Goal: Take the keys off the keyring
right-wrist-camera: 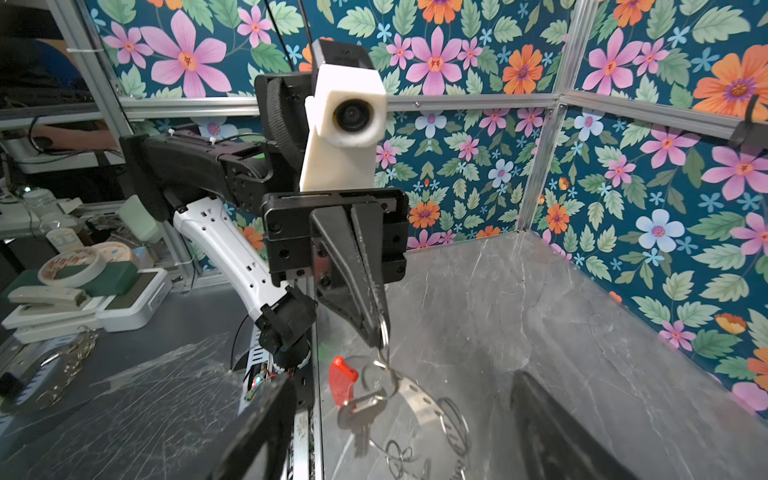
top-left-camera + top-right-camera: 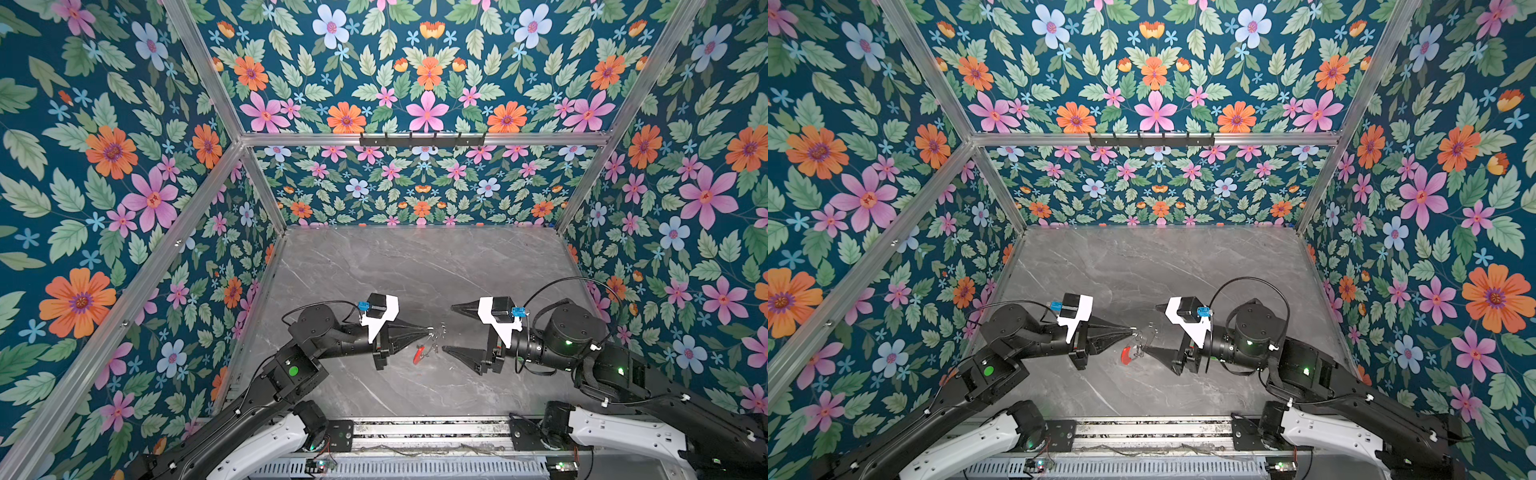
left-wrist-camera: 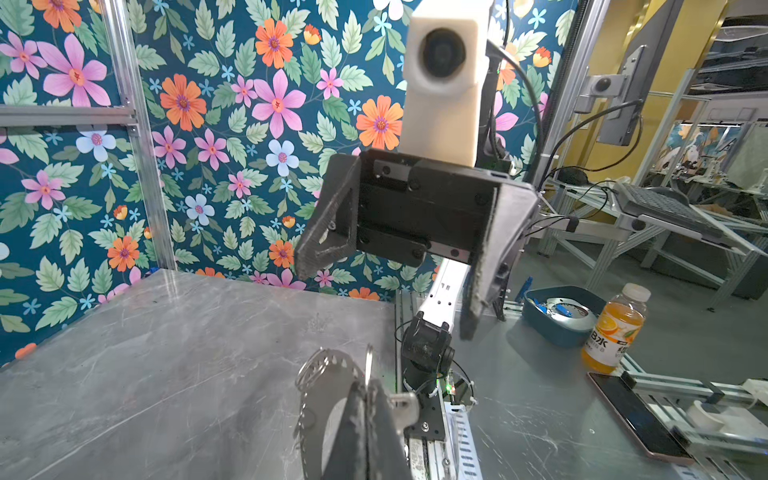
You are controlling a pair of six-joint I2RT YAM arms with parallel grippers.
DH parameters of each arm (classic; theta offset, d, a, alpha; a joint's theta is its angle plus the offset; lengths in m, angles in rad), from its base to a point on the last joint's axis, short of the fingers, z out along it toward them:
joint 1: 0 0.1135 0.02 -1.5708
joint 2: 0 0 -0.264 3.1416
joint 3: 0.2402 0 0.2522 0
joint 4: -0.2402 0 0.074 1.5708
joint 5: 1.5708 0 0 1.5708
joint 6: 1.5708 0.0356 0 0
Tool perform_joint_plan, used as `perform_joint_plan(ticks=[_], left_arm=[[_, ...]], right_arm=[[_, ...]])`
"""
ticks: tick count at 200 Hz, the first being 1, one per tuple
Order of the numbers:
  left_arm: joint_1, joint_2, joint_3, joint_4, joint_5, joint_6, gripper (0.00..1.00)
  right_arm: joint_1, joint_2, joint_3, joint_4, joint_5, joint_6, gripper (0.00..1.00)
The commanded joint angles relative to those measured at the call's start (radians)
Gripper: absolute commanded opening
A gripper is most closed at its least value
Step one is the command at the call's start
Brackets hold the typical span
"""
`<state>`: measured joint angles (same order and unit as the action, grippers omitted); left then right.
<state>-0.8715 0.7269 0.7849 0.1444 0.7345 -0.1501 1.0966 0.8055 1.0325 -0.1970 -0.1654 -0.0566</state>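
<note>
Left pincer [image 2: 428,331] clamped shut on the keyring [image 1: 384,328], lifted off the surface [image 2: 374,266] at lower centre of both top views so the bunch dangles free. Hanging below: a silvery key [image 1: 357,415] beside a red tag [image 1: 341,379], probably threaded on the same small ring. Right pincer [image 2: 448,328] spread wide, gripping nothing, one finger either side of the bunch, placed to close on a key while the ring is steadied.

Bright, even light throughout, soft shadows, wide-angle bending at edges, close foreground blurred in wrist views.
</note>
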Motion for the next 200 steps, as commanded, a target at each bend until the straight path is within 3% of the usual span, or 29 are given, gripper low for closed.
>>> perform_joint_plan(ticks=[1, 7, 30, 46, 58, 77, 85, 169, 200], left_arm=[[0.000, -0.008, -0.002, 0.081, 0.022, 0.015, 0.00], [0.000, -0.010, -0.002, 0.081, 0.022, 0.017, 0.00], [0.000, -0.028, -0.015, 0.096, -0.006, 0.013, 0.00], [0.000, -0.043, -0.040, 0.138, -0.044, -0.008, 0.00], [0.000, -0.052, -0.058, 0.166, -0.072, -0.022, 0.00], [0.000, -0.067, -0.081, 0.213, -0.111, -0.045, 0.00], [-0.001, -0.074, -0.093, 0.241, -0.125, -0.057, 0.00], [0.000, -0.084, -0.166, 0.399, -0.129, -0.101, 0.00], [0.000, -0.089, -0.172, 0.406, -0.130, -0.103, 0.00]], right_arm=[[0.002, -0.010, -0.024, 0.115, 0.053, 0.022, 0.91], [0.001, -0.016, -0.035, 0.127, 0.064, 0.024, 0.99], [0.002, -0.049, -0.068, 0.155, 0.107, 0.042, 0.99], [0.001, -0.055, -0.075, 0.145, 0.059, 0.047, 0.99], [0.001, -0.038, -0.049, 0.105, 0.015, 0.050, 0.88], [0.002, 0.006, 0.005, 0.039, -0.067, 0.035, 0.56], [0.001, 0.021, 0.011, 0.041, -0.087, 0.043, 0.49], [0.002, 0.116, 0.073, 0.076, -0.172, 0.041, 0.46], [-0.011, 0.149, 0.102, 0.061, -0.193, 0.048, 0.37]])
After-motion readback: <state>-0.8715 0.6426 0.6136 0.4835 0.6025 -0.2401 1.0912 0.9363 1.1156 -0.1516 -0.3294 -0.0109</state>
